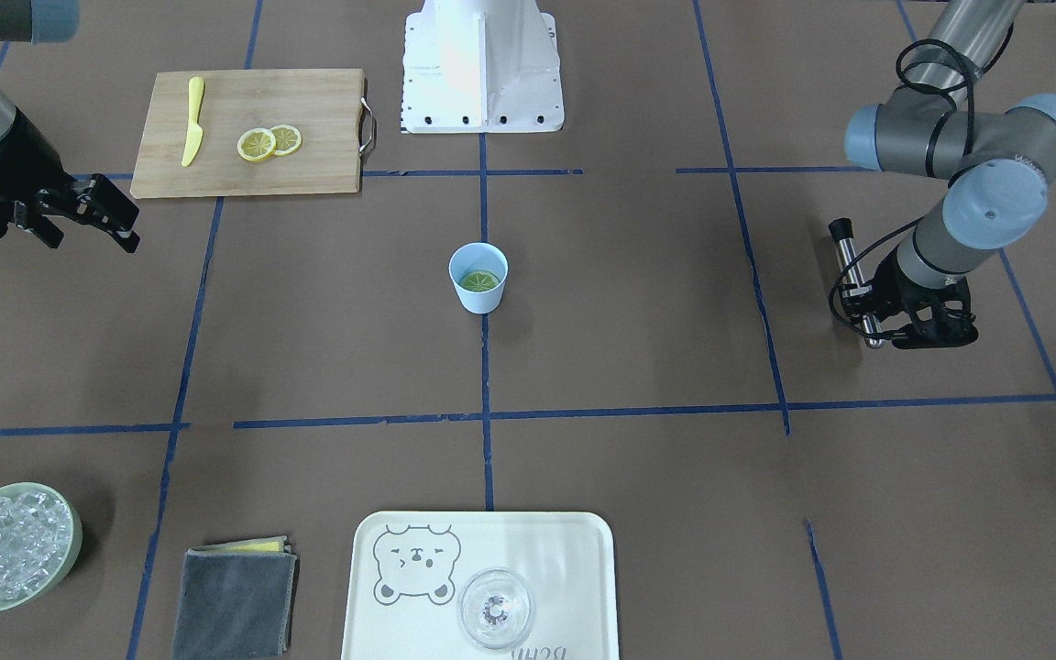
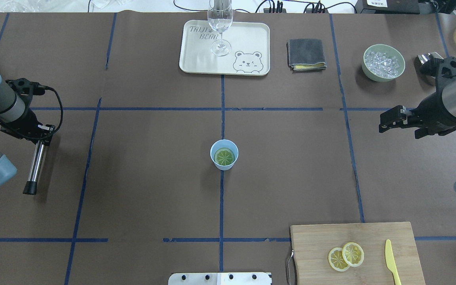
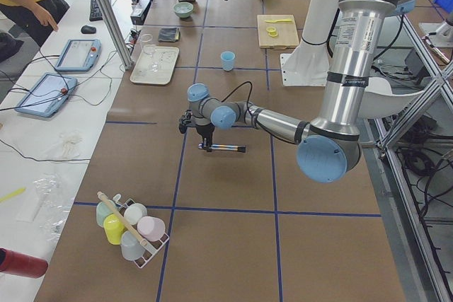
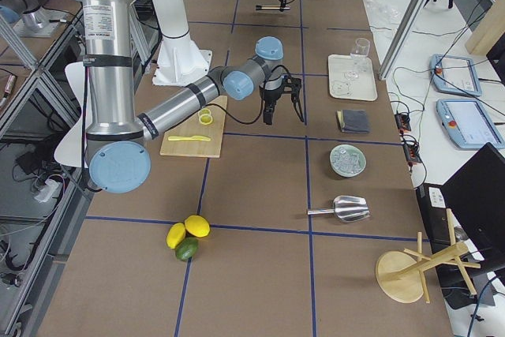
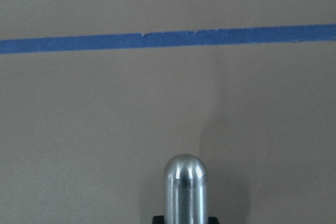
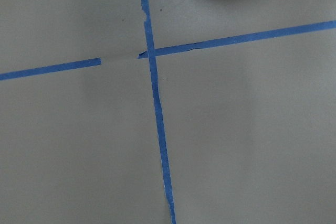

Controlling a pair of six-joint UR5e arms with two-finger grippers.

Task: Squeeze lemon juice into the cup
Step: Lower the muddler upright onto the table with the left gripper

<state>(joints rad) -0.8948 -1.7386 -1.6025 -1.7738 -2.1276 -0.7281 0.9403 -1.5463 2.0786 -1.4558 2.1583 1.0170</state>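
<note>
The light-blue cup stands upright at the table's middle, also in the overhead view. One lime slice lies flat inside it. Two lemon slices overlap on the cutting board. My left gripper is far from the cup at the table's side, shut on a metal rod with a black tip; the rod's rounded end shows in the left wrist view. My right gripper is open and empty, hovering beside the board.
A wooden cutting board with a yellow knife lies near the robot base. A green bowl of ice, a grey cloth and a bear tray holding a clear glass line the far edge.
</note>
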